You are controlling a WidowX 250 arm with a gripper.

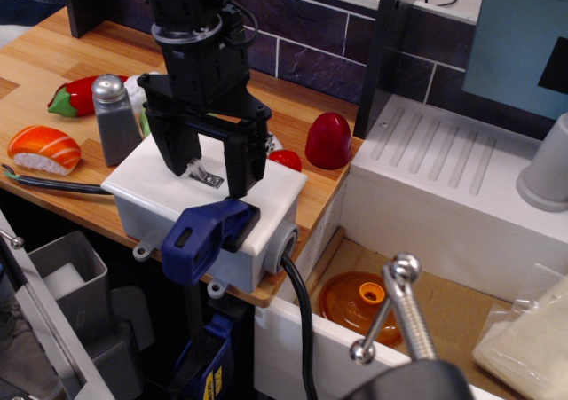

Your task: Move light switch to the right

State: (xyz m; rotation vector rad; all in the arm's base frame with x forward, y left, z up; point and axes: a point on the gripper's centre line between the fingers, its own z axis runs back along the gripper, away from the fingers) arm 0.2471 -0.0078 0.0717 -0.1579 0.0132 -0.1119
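The light switch (202, 173) is a small silver toggle lever on a metal plate, set in the top of a white plastic box (164, 200) at the counter's front edge. My black gripper (209, 176) hangs straight down over the box with its two fingers spread apart. The left finger (177, 152) stands left of the lever and the right finger (240, 171) stands right of it. The lever sits in the gap between them, close to the left finger. The fingertips are just above the box top. Nothing is held.
A blue clamp handle (206, 229) grips the box's front edge. A grey shaker (114, 119) stands left of the box. Toy sushi (43, 148), a red pepper (75, 94), a fried egg and a red dome (328, 140) lie around. A white sink (444, 205) is at the right.
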